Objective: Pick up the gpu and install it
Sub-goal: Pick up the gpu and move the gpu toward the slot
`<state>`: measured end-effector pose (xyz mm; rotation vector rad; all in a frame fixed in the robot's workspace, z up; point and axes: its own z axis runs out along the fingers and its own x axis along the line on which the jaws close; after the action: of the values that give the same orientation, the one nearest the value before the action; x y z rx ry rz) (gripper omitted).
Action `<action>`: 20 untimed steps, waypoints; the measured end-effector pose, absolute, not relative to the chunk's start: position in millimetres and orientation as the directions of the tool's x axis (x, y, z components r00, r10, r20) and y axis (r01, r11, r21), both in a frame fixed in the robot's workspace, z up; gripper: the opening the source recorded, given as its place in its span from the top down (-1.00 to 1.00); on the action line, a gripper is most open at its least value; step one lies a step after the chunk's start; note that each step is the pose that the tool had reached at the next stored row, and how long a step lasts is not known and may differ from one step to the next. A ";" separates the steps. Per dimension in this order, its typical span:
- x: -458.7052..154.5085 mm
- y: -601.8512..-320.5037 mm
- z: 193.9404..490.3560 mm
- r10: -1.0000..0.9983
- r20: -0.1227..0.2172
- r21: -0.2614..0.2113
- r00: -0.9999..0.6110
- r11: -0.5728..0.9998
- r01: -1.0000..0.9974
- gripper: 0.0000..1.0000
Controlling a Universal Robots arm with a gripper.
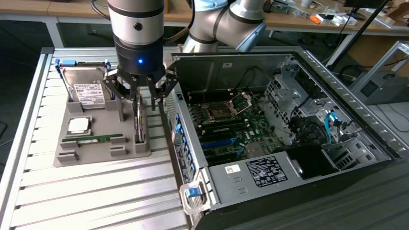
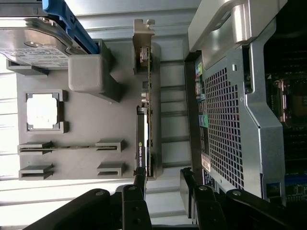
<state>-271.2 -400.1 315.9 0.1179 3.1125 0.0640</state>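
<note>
Our fingers [image 2: 135,201] are partly open, holding nothing, and could knock the gpu [image 2: 145,139] over if we drop crooked.

A table [image 1: 96,196] topped with silver ribbed metal slats is seen across the left and lower part of the exterior view's frame, with the slats run from the exterior view's left to its right. 2 things are set directly on it. A grey moulded tray [image 1: 89,155] is laid flat at the upper left. An open computer case [image 1: 233,189] is laid on its side just beside it, at the exterior view's right, and a narrow strip of bare slats is left between them.
</note>
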 end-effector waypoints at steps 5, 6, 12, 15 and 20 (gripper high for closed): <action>-271.2 -400.1 314.5 0.076 -0.025 0.042 -0.997 0.996 0.075 0.16; -271.2 -400.1 314.2 0.076 -0.025 0.042 -0.997 0.996 0.075 0.16; -271.2 -400.1 312.6 0.076 -0.025 0.042 -0.997 0.996 0.075 0.16; -271.2 -400.1 311.8 0.076 -0.025 0.042 -0.997 0.996 0.075 0.16; -271.2 -400.1 310.7 0.076 -0.025 0.042 -0.997 0.996 0.075 0.16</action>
<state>-271.2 -400.1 310.7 0.1179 3.1125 0.0641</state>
